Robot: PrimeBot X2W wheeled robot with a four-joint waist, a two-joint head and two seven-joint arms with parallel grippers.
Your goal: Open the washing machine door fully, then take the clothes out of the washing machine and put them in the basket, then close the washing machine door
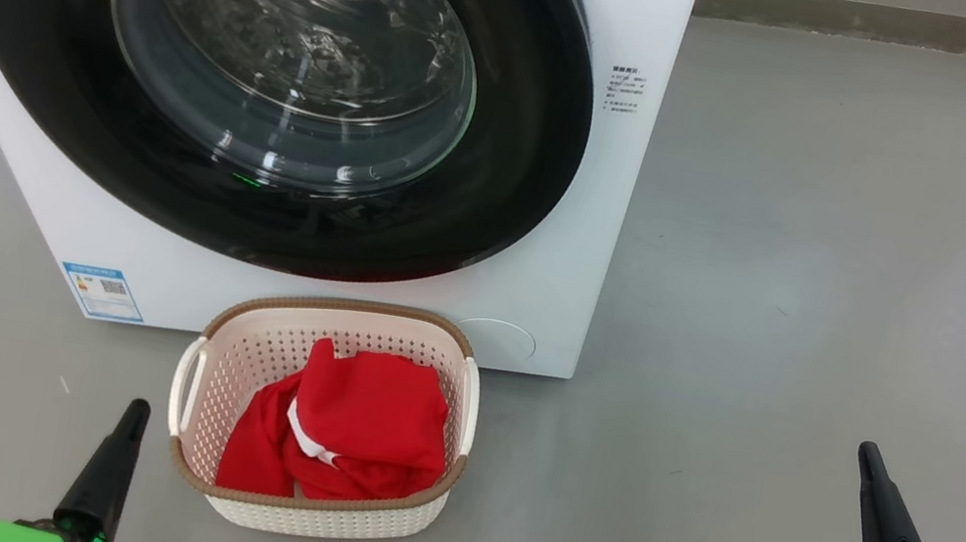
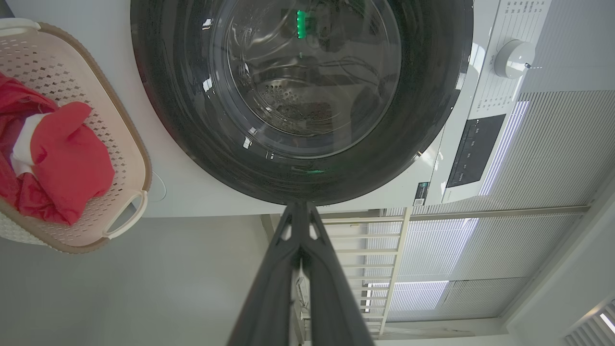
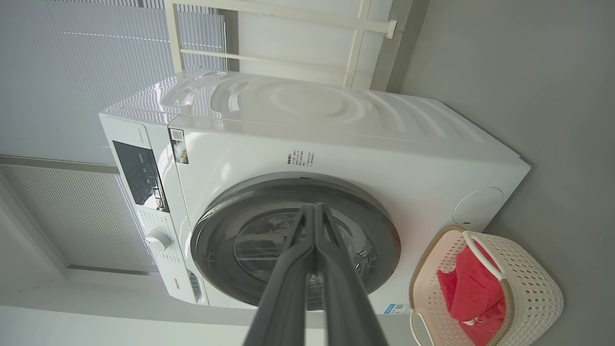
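Head view: left gripper (image 1: 138, 409) and right gripper (image 1: 869, 456) rest low, both closed.

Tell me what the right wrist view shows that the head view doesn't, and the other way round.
The right wrist view adds the washing machine seen with its flat top, its dark control panel and dial, and window blinds behind. The head view adds the left gripper, shut, at its lower left. Both share the closed washing machine door, the basket holding the red clothes in front of the machine, and the shut right gripper.
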